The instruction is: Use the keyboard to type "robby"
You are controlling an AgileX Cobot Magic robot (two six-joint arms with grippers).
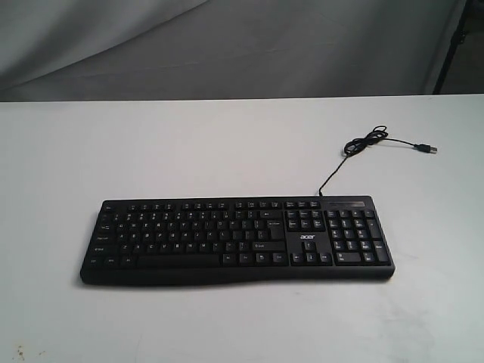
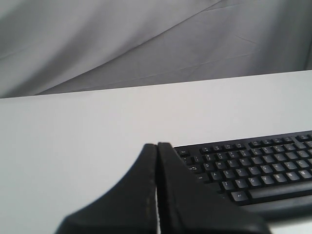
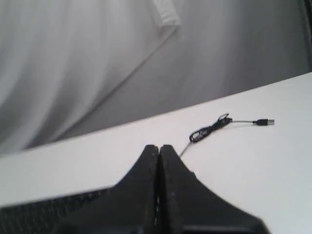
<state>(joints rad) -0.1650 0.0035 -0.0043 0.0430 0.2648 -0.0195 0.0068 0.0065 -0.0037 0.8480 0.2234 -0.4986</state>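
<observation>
The black keyboard [image 1: 236, 240] with white legends and an acer logo lies flat on the white table [image 1: 227, 144], number pad to the right. Neither arm shows in the exterior view. In the left wrist view my left gripper [image 2: 157, 145] is shut with nothing in it, off the keyboard's [image 2: 253, 165] left end. In the right wrist view my right gripper [image 3: 159, 147] is shut and empty, held near the keyboard [image 3: 44, 214], whose keys show dimly behind its fingers.
The thin black USB cable [image 1: 363, 147] runs from the keyboard's back edge to a loose coil and a plug [image 1: 428, 148] at the table's right; it shows too as the cable [image 3: 209, 130]. A grey cloth backdrop [image 1: 227, 45] hangs behind the table.
</observation>
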